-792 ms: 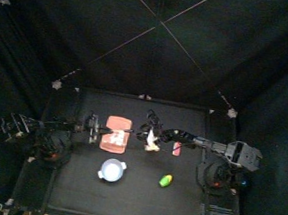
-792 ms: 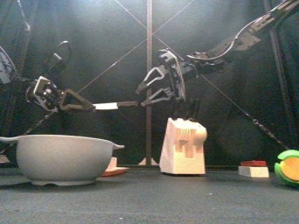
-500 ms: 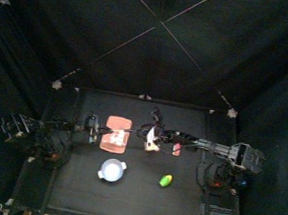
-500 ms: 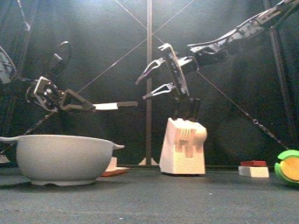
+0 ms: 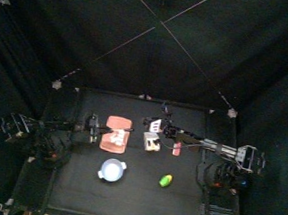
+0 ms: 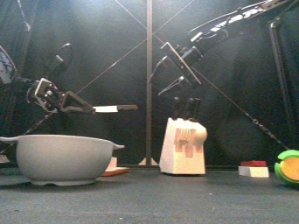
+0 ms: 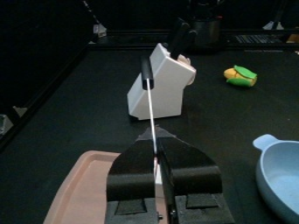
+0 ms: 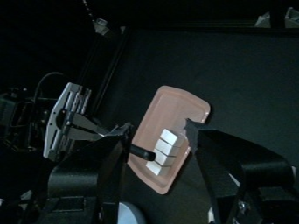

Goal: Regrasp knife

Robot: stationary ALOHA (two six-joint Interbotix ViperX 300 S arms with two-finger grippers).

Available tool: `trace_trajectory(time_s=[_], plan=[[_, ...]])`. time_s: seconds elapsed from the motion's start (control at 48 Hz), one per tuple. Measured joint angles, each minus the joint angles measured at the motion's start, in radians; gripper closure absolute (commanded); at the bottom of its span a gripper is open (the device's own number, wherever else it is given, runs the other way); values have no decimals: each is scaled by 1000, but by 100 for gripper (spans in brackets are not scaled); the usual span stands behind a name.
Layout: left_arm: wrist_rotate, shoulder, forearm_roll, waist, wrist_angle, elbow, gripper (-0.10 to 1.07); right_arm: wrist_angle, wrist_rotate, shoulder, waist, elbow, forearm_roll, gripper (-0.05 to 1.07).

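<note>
My left gripper is shut on the white blade of the knife and holds it level in the air. Its black handle points away toward the white knife block. My right gripper is open and empty, raised above the block and up and to the right of the handle's end. The right wrist view looks down between its jaws at the pink cutting board and the knife's handle. In the top view only the right gripper is near the block.
A pink cutting board lies under the knife. A grey bowl stands at the front left. A green and yellow toy and a small red and white piece are at the front right.
My right gripper has lifted up and to the right, away from the knife's handle. My left gripper still holds the knife level in the same place.
</note>
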Motion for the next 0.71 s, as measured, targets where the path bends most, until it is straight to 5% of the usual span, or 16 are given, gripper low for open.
trace_trajectory(time_s=[0.292, 0.583, 0.708], plan=[[0, -2, -2, 0, 0, -6, 69, 46, -5, 25, 5, -29, 8, 16], [0, -2, 0, 0, 11, -6, 69, 272, -14, 26, 75, -71, -66, 16], [0, -2, 0, 0, 17, -6, 69, 299, -97, 26, 81, -80, -18, 16]])
